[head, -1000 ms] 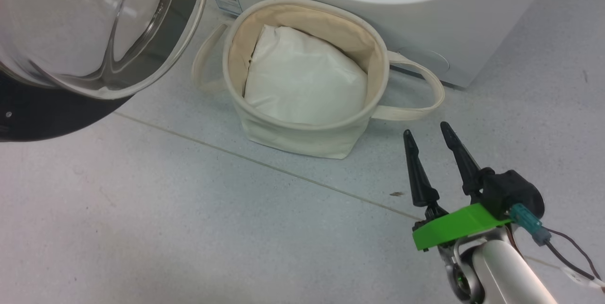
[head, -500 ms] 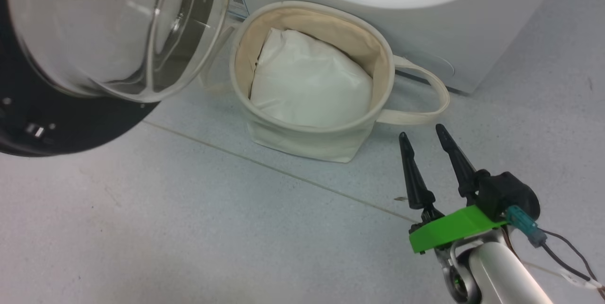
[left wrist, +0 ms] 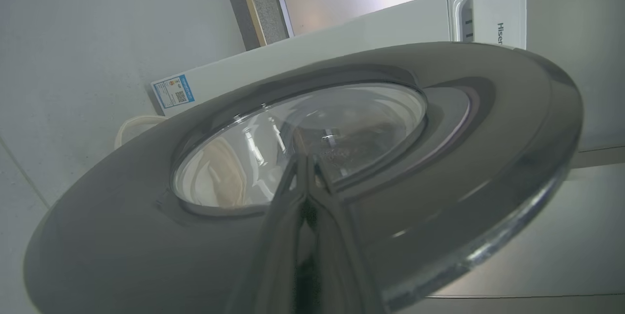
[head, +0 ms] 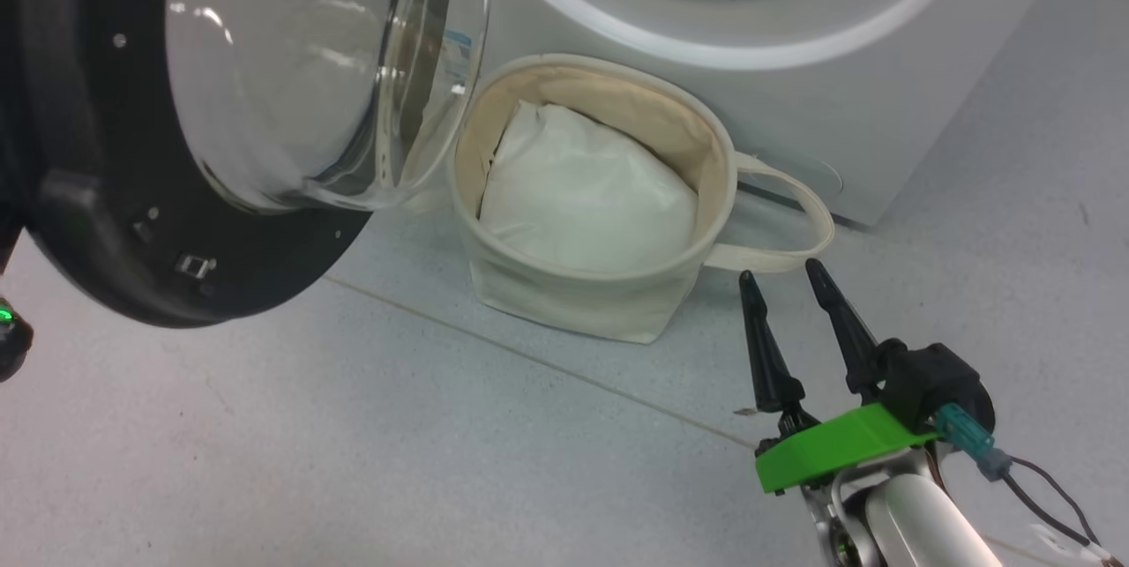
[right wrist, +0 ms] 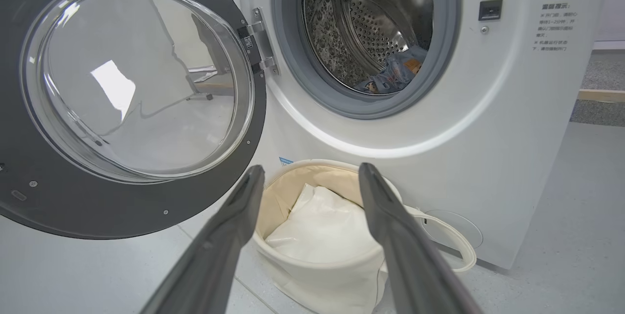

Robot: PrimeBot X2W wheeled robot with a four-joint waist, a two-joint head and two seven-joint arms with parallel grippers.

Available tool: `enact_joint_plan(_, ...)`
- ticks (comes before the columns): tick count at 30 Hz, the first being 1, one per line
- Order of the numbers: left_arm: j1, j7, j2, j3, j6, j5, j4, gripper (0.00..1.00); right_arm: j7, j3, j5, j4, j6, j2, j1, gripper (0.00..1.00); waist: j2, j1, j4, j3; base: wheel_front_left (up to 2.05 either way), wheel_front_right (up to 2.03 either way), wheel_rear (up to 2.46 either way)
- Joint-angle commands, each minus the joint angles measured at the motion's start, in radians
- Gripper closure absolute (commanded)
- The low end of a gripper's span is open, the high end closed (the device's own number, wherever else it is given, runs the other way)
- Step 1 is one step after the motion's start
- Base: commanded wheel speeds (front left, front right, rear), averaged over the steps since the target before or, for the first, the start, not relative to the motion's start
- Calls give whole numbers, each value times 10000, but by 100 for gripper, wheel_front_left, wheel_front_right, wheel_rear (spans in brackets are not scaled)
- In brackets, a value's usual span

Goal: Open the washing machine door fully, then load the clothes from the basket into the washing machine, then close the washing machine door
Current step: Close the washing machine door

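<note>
Closing the door is the step in hand, by the look of it! The washing machine door (right wrist: pixel 132 206) stands swung wide on its hinge (right wrist: pixel 261 40) at the left of the washing machine (head: pixel 794 108). The clothes (right wrist: pixel 398 67), a light-blue bundle with orange print, lie low in the steel drum (right wrist: pixel 371 21). The basket (head: pixel 564 302) sits on the floor (head: pixel 353 443) right up by the washer's front, with a plain white pad (head: pixel 582 197) inside it. So I'd call the loading done and the last step due.

Left jaws are pressed together, the dark fingers (left wrist: pixel 288 221) running up along the door's glossy outer face, tips over the middle of the glass bowl. Whether they actually touch it I cannot tell. Right jaws stand wide apart and empty, low over the floor just beside the basket's loop handle (head: pixel 794 223), pointing at the washer and well apart from the door.

Next move, as I read it: the left arm pushes that outer face round towards the opening. It should push on the rim rather than the bulging glass and follow through until the latch catches. The bowl may sweep close over the basket, so that gap wants watching.
</note>
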Motion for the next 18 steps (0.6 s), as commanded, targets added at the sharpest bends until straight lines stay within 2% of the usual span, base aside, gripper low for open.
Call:
enact_joint_plan(1,-5,-53,483,174,-71,123,-761,100,-122,138,37,-310,2,171,22,0,0,1,30,-128,0,0,0)
enact_joint_plan(7,457,361,97,-209,-71,55,-1881,100,-122,-13,21,-569,2,280,37,0,0,1,-98,-174,0,0,0)
enact_joint_plan(18,908,1195,-621,-982,-71,-82,-3015,100,-122,-288,255,-626,2,332,107,0,0,1,-658,-327,0,0,0)
